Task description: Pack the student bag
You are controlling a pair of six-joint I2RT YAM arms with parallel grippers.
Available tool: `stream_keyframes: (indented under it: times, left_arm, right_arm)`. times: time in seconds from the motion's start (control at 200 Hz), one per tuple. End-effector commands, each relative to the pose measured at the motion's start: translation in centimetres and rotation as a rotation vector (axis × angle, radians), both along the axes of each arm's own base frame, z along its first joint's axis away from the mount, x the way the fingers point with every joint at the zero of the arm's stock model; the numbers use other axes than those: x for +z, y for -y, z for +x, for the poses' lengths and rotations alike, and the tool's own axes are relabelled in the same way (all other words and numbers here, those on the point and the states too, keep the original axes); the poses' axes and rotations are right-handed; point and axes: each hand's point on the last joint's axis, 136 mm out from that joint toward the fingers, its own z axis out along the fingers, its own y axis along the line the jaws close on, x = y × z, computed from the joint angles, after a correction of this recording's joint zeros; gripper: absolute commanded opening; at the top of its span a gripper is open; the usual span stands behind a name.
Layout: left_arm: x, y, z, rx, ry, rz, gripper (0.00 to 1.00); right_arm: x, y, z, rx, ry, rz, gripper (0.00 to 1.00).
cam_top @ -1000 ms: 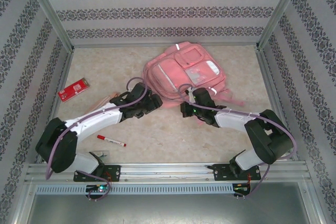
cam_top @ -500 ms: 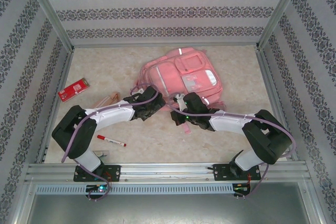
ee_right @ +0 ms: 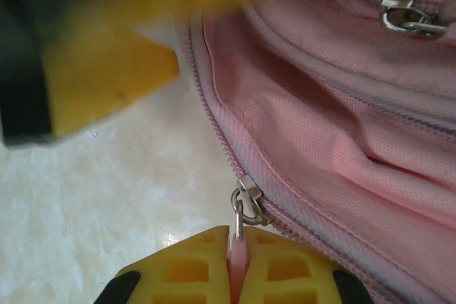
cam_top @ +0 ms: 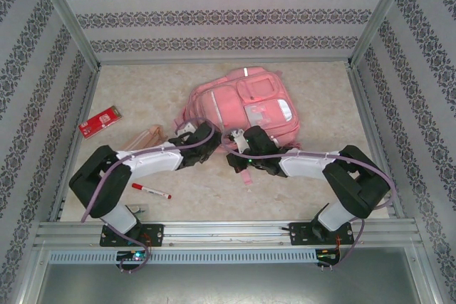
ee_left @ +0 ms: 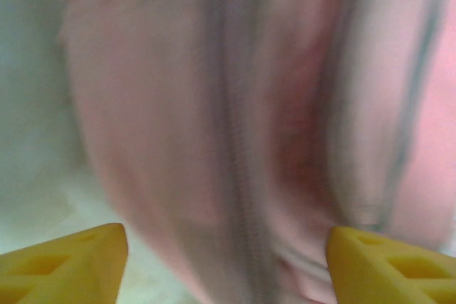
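Large pink fabric student bag is lying flat, long axis running left-to-right, pale-strip end pointing away from right gripper, which is pinching its pink zip tab. Left gripper is gaping open at the bag's near-left edge.

The top camera looks down from above and behind the arm bases, taking in the whole desk to its far edge. The left wrist camera sits so near the student bag that it blurs. The right wrist camera looks closely at the zip pull. All share the bag's near side.
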Motion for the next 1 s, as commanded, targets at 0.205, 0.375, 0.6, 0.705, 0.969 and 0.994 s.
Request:
stream_keyframes:
  times: [0.205,0.375,0.6,0.705,0.969,0.994]
  left_arm:
    - [-1.7,-1.6,-0.1,0.101,0.027,-0.019,0.0]
    - [0.6,-3.7,0.4,0.044,0.052,0.011,0.0]
    - [2.6,-6.2,0.7,-0.027,0.068,0.065,0.0]
    - [2.4,-5.8,0.7,-0.073,0.074,0.06,0.0]
    - [1.0,-2.7,1.0,-0.196,0.046,-0.029,0.0]
    - [1.0,-2.5,1.0,-0.199,0.046,-0.034,0.0]
  right_arm:
    - [-0.6,1.1,1.0,-0.082,0.023,-0.031,0.0]
    - [-4.1,7.1,3.2,-0.348,-0.065,-0.168,0.0]
    - [-5.6,13.3,5.1,-0.672,-0.137,-0.178,0.0]
    - [-5.1,13.6,5.6,-0.691,-0.119,-0.169,0.0]
    - [-3.4,12.3,5.9,-0.628,-0.079,-0.099,0.08]
    - [-3.2,12.5,5.9,-0.634,-0.076,-0.102,0.11]
